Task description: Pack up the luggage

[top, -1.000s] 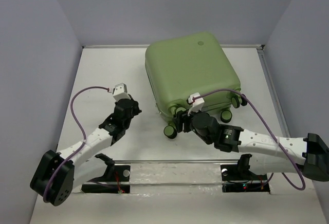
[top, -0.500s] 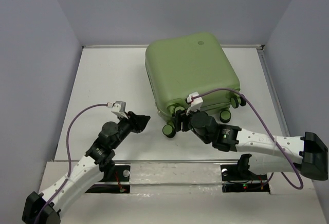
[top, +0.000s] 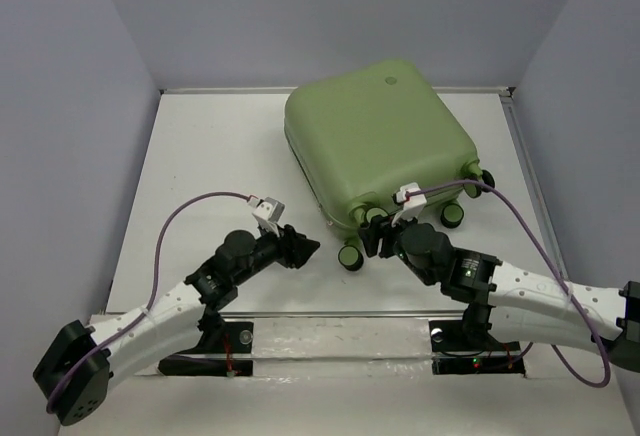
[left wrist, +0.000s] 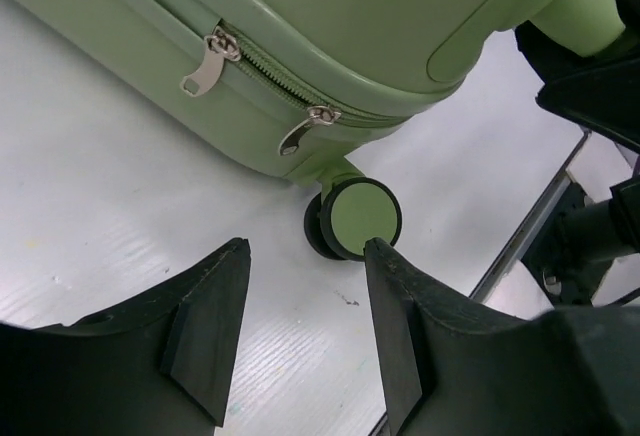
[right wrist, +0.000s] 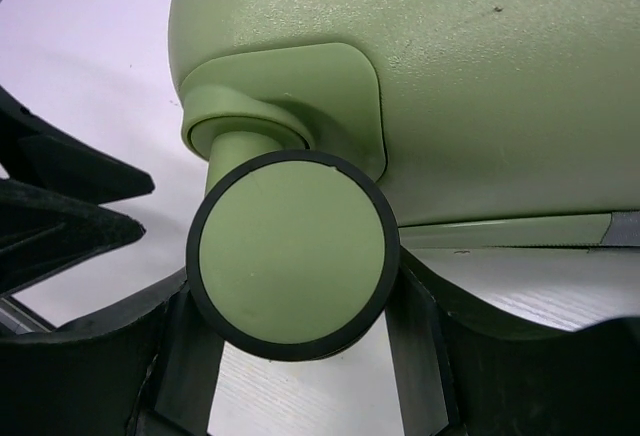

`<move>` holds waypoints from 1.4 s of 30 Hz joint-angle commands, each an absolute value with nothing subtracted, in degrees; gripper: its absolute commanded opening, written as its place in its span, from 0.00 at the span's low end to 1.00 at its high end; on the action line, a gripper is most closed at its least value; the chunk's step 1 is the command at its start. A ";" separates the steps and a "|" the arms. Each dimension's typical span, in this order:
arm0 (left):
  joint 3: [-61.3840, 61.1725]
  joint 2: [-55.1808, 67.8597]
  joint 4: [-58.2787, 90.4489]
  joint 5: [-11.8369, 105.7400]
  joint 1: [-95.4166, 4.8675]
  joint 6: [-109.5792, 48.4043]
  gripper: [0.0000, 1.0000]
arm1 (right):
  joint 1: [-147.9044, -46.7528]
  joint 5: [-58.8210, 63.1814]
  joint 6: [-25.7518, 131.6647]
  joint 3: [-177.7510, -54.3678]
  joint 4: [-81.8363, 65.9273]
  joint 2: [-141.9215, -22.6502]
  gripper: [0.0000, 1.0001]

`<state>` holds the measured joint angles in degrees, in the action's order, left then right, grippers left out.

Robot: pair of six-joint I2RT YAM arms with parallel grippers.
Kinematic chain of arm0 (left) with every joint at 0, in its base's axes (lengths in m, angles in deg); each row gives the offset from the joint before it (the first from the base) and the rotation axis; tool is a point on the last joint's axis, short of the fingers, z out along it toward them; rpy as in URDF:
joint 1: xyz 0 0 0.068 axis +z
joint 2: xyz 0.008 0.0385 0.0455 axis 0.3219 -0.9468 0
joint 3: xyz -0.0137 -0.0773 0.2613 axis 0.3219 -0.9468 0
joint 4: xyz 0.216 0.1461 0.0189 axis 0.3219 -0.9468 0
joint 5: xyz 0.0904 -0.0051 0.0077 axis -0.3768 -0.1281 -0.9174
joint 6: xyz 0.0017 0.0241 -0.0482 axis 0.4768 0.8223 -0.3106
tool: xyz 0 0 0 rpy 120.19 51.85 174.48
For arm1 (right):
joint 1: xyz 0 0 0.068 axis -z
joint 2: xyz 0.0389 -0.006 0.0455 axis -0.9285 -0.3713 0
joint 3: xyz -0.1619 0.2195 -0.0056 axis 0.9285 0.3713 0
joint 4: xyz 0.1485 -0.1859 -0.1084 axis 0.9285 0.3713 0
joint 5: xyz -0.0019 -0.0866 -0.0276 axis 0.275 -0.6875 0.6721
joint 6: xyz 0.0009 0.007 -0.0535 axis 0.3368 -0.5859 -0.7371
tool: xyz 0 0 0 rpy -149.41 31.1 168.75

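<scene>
The luggage (top: 380, 136) is a light-green hard-shell suitcase lying shut on the white table (top: 200, 156), with its wheels towards me. My right gripper (top: 378, 234) is shut on one green-and-black wheel (right wrist: 293, 256), its fingers (right wrist: 420, 356) pressed against both sides. My left gripper (top: 308, 248) stands open and empty just left of the nearest corner wheel (top: 351, 256). In the left wrist view that wheel (left wrist: 358, 218) sits just beyond the left gripper (left wrist: 306, 246), below two metal zipper pulls (left wrist: 208, 61). What is inside the luggage is hidden.
Grey walls close in the table on the left, back and right. A metal rail (top: 330, 331) with both arm bases runs along the near edge. The right arm's purple cable (top: 520, 226) loops past the right-hand wheels. The luggage (right wrist: 450, 76) fills the upper right of the right wrist view.
My left gripper swung right and nearer, towards the corner wheel, and opened from shut. The luggage slid a little to the right and turned, with the right gripper still on its wheel.
</scene>
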<state>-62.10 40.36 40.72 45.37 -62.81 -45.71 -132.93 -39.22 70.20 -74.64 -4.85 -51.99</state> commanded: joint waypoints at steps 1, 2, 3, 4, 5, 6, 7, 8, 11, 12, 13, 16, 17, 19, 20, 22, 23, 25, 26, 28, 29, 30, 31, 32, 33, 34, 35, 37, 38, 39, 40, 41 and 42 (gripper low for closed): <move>-56.64 36.05 47.46 41.33 -65.44 -40.28 0.60 | -131.31 -44.40 71.54 -75.41 -6.99 -48.58 0.07; -56.11 34.04 47.99 41.24 -65.62 -39.76 0.60 | -131.31 -44.48 71.46 -75.58 -6.88 -48.49 0.07; -55.49 32.98 48.43 40.54 -65.97 -39.40 0.61 | -131.31 -44.48 71.54 -75.49 -6.71 -48.40 0.07; -54.27 32.01 49.13 40.10 -66.58 -38.35 0.61 | -131.31 -44.40 71.54 -75.49 -6.79 -48.40 0.07; -53.74 30.00 49.66 39.66 -66.94 -37.91 0.61 | -131.31 -44.31 71.63 -75.58 -6.71 -48.49 0.07; -53.21 28.93 50.01 39.66 -67.03 -37.47 0.61 | -131.31 -44.13 71.63 -75.58 -6.70 -48.66 0.07; -52.68 27.88 50.80 39.66 -67.20 -36.86 0.61 | -131.31 -44.13 71.80 -75.76 -6.79 -48.93 0.07; -51.89 26.04 51.24 39.48 -67.38 -36.59 0.61 | -131.31 -44.05 71.81 -75.76 -6.71 -49.02 0.07; -50.92 22.52 52.74 37.74 -67.64 -35.62 0.60 | -131.31 -43.52 72.07 -75.93 -6.71 -49.28 0.07; -50.66 21.72 52.92 37.46 -67.73 -35.45 0.60 | -131.31 -43.52 72.07 -76.02 -6.70 -49.28 0.07; -50.39 21.02 53.53 37.37 -67.73 -35.27 0.60 | -131.31 -43.43 72.16 -76.02 -6.79 -49.37 0.07; -49.51 18.39 54.41 37.37 -67.91 -35.00 0.59 | -131.31 -43.43 72.16 -76.02 -6.88 -49.46 0.07; -49.42 18.12 54.59 37.28 -67.99 -35.09 0.58 | -131.31 -43.43 72.16 -76.02 -6.88 -49.37 0.07; -49.07 17.15 55.11 36.94 -67.99 -34.83 0.53 | -131.31 -43.08 72.24 -75.93 -7.14 -49.28 0.07; -48.90 16.88 55.38 36.76 -67.99 -34.74 0.53 | -131.31 -43.08 72.16 -75.93 -7.23 -49.28 0.07; -48.46 16.18 56.08 36.76 -67.99 -34.56 0.48 | -131.31 -42.82 72.25 -75.76 -7.49 -49.19 0.07; -48.20 15.57 56.60 37.10 -68.08 -34.56 0.47 | -131.31 -42.81 72.33 -75.76 -7.58 -49.28 0.07; -47.93 14.87 57.31 37.37 -68.17 -34.56 0.46 | -131.31 -42.82 72.42 -75.58 -7.58 -49.28 0.07; -47.93 14.86 57.75 37.63 -68.17 -34.65 0.45 | -131.31 -42.73 72.42 -75.49 -7.67 -49.28 0.07; -47.84 14.42 58.71 38.34 -68.34 -34.48 0.43 | -131.31 -42.64 72.42 -75.49 -7.67 -49.11 0.07; -47.75 13.90 58.98 38.43 -68.43 -34.39 0.42 | -131.31 -42.73 72.33 -75.49 -7.67 -48.93 0.07; -47.67 13.63 59.33 39.91 -68.52 -34.30 0.42 | -131.31 -42.64 72.33 -75.41 -7.67 -48.93 0.07; -47.58 13.37 59.42 40.36 -68.96 -34.13 0.42 | -131.31 -42.64 72.33 -75.41 -7.76 -48.93 0.07; -47.40 12.76 59.51 40.27 -69.05 -34.04 0.42 | -131.31 -42.64 72.33 -75.41 -7.76 -48.84 0.07; -47.31 12.49 59.68 40.19 -69.14 -34.12 0.40 | -131.31 -42.55 72.25 -75.41 -7.93 -48.84 0.07; -47.31 12.31 59.77 39.92 -69.31 -34.04 0.37 | -131.31 -42.55 72.16 -75.41 -7.93 -48.93 0.07; -47.40 12.22 60.03 39.31 -69.40 -34.12 0.35 | -131.31 -42.46 72.24 -75.49 -7.93 -48.84 0.07; -47.23 12.40 60.30 37.30 -69.40 -34.13 0.18 | -131.31 -42.29 72.25 -75.32 -7.93 -48.84 0.07; -46.97 12.57 60.13 36.76 -69.40 -34.21 0.13 | -131.31 -42.29 72.25 -75.32 -7.93 -48.75 0.07; -46.79 12.66 59.69 35.10 -69.40 -34.47 0.06 | -131.31 -42.20 72.33 -75.23 -7.85 -48.75 0.07; -46.53 12.66 58.12 33.69 -69.40 -34.56 0.06 | -131.31 -42.20 72.33 -74.97 -7.93 -48.49 0.07; -46.17 12.66 57.23 31.24 -69.40 -34.65 0.06 | -131.31 -42.29 72.42 -74.79 -7.93 -48.23 0.07; -46.17 12.75 56.01 30.35 -69.40 -34.74 0.06 | -131.31 -42.29 72.42 -74.70 -7.93 -48.14 0.07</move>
<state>-49.84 12.30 53.07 38.61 -69.52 -35.50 -131.97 -40.16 71.68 -74.29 -2.88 -50.26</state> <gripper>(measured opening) 0.076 0.627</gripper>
